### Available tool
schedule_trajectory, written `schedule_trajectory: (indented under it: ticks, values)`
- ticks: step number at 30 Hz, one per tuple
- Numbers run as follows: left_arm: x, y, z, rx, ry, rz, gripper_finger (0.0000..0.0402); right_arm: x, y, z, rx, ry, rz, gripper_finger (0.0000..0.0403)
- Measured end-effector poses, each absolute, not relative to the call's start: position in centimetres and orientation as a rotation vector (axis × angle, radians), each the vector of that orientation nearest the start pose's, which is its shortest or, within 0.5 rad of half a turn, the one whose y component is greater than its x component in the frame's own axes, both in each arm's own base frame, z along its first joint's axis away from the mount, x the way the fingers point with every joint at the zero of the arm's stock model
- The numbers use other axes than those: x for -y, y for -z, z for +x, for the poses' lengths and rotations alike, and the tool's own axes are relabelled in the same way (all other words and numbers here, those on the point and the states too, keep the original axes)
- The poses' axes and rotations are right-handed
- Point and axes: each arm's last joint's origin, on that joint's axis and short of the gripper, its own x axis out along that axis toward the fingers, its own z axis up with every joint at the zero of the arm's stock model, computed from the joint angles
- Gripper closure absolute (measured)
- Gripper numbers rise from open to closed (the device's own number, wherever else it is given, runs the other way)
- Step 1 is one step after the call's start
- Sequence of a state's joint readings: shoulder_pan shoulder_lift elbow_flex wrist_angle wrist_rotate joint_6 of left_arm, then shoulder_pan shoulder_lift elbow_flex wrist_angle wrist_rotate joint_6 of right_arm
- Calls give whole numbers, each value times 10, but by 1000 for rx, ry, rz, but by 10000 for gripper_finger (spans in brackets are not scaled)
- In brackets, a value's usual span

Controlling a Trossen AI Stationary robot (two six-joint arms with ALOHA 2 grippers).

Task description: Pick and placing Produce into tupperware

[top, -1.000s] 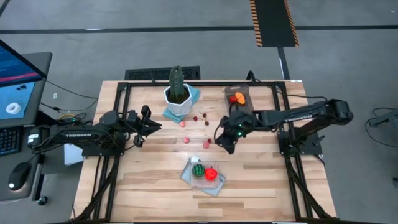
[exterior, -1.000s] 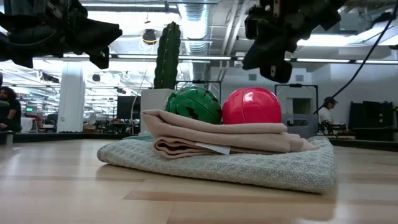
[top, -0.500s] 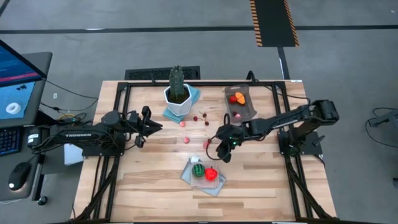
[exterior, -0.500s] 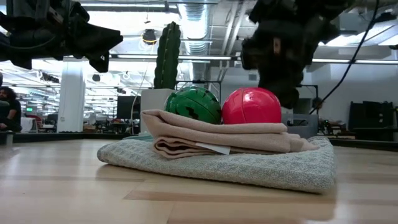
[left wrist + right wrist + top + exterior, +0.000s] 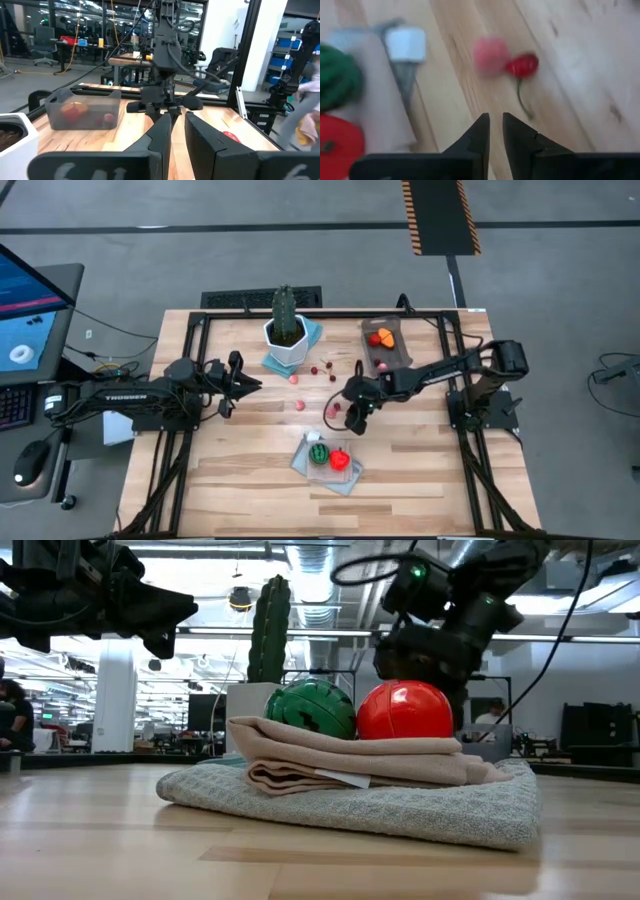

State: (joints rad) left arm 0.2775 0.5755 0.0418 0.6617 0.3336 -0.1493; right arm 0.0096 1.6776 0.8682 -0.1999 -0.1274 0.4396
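My right gripper (image 5: 495, 120) hangs over the table's middle (image 5: 350, 418), tipped steeply down, fingers almost together and holding nothing. Just beyond its tips, a pink berry (image 5: 490, 55) and a red cherry (image 5: 522, 65) with a stem lie on the wood. A green striped ball (image 5: 318, 453) and a red ball (image 5: 339, 459) rest on folded cloths (image 5: 325, 465) nearby. The grey tupperware (image 5: 385, 345) at the far right holds orange and red pieces. My left gripper (image 5: 243, 382) waits at the table's left, level, fingers close together and holding nothing.
A tall cactus in a white pot (image 5: 287, 332) stands at the far middle. Several small berries (image 5: 300, 405) lie scattered on the wood between the pot and the cloths. Black frame rails (image 5: 190, 350) run along the table's sides.
My right gripper has come almost straight down to just above the pink berry and cherry. It has also tipped more steeply downward. In the low view it has sunk behind the red ball.
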Motion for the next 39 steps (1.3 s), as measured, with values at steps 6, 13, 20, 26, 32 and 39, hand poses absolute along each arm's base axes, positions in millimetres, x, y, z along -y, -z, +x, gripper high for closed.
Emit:
schedule_trajectory:
  ticks: [6,13,20,26,32,39]
  values:
    - [-28,-186,132,112,65,-112,357,-7,-153,317,-993,95,363,265]
    - [-28,-183,132,89,63,-106,357,-9,-136,320,-1038,100,295,193]
    - [-28,-184,132,91,63,-105,357,-5,-129,322,-1043,122,285,170]
    - [-28,-184,132,92,63,-105,357,-1,-123,325,-1046,131,276,180]
    - [-28,-184,132,92,63,-105,357,2,-124,326,-1031,135,279,204]
    - [-28,-184,132,91,63,-105,357,3,-121,326,-1035,145,285,271]
